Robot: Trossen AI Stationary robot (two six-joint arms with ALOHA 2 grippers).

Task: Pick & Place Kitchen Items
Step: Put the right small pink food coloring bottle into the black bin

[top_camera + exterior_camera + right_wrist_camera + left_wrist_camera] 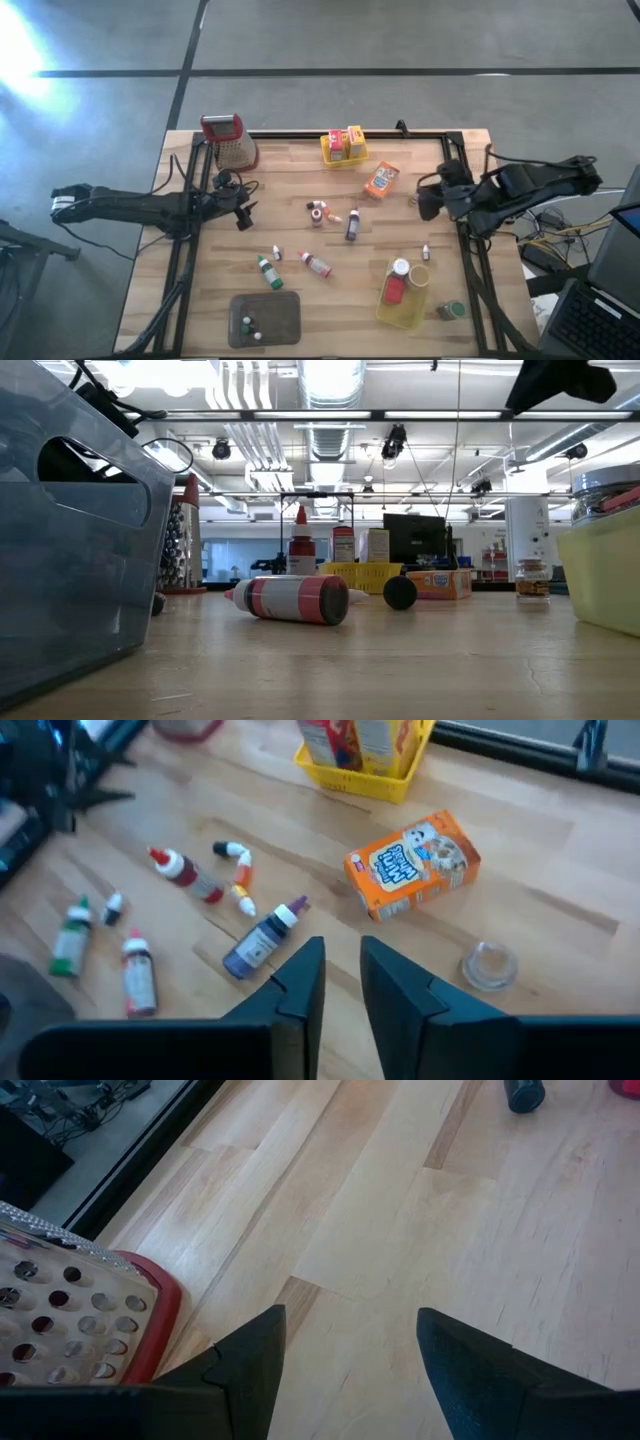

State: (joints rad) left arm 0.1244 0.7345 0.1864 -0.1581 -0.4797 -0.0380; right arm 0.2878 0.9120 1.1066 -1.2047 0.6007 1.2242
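**Two sets of fingers over a scattered tabletop**

While my right fingers (342, 982) hang above the wooden tabletop (300, 230) near its right edge, they stand narrow with only a slim gap between them, and nothing sits in that gap. Just ahead of them lies a dark purple bottle (262, 938) on its side, and beyond it an orange box (412, 865) lies flat. A small clear jar (489, 963) stands near that box. Farther off are a red-bodied bottle (183, 875), a green bottle (71, 942) and a yellow basket (362, 770) with boxes standing in it.

My left fingers (350, 1370) stand wide apart over bare wood on the left side, holding nothing, just beside the metal grater (70, 1315) with its red rim.

At the near edge, a grey tray (265, 318) holds two tiny bottles, and another yellow basket (402, 300) holds a red item and a jar.
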